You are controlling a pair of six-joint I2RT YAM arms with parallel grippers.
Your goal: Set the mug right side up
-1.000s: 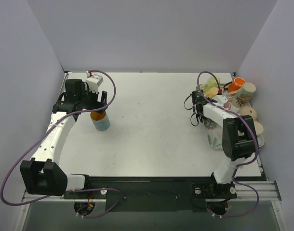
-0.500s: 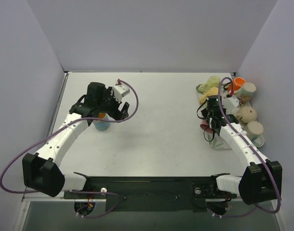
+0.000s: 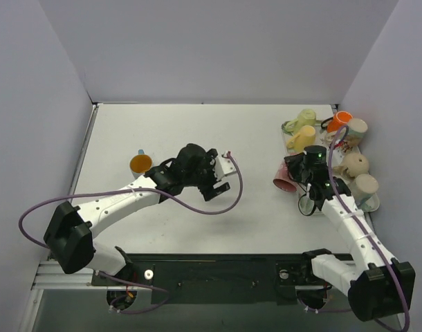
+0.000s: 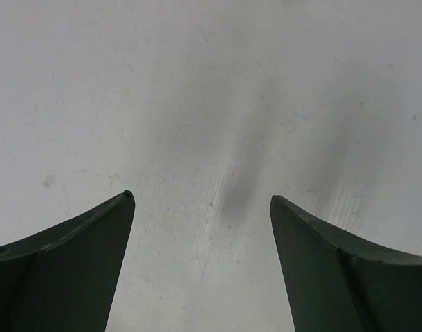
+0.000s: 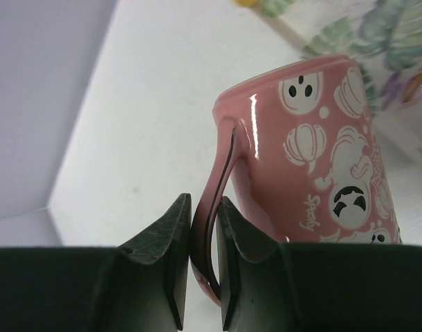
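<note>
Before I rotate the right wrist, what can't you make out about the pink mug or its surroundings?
Pink mug mouth: no opening shows in the right wrist view, where the frame cuts off its lower end; from the top it is small and partly under the right gripper.
Pink mug resting or lifted: neither view settles it.
Mug pile: its near side is hidden by the right arm.

A white desk (image 3: 252, 138) is sitting in the middle, and soft light is falling on it evenly. Three plain, pale purple walls are standing around it: a back wall (image 3: 218, 48), a left wall (image 3: 31, 104) and a right wall (image 3: 405, 83). They are meeting the desk at its edges. Along the near edge a black plate (image 3: 218, 266) is lying, with a silver rail (image 3: 380, 271) running beside it. Up close, the desk top is showing tiny specks and a blurry gray shadow.
</note>
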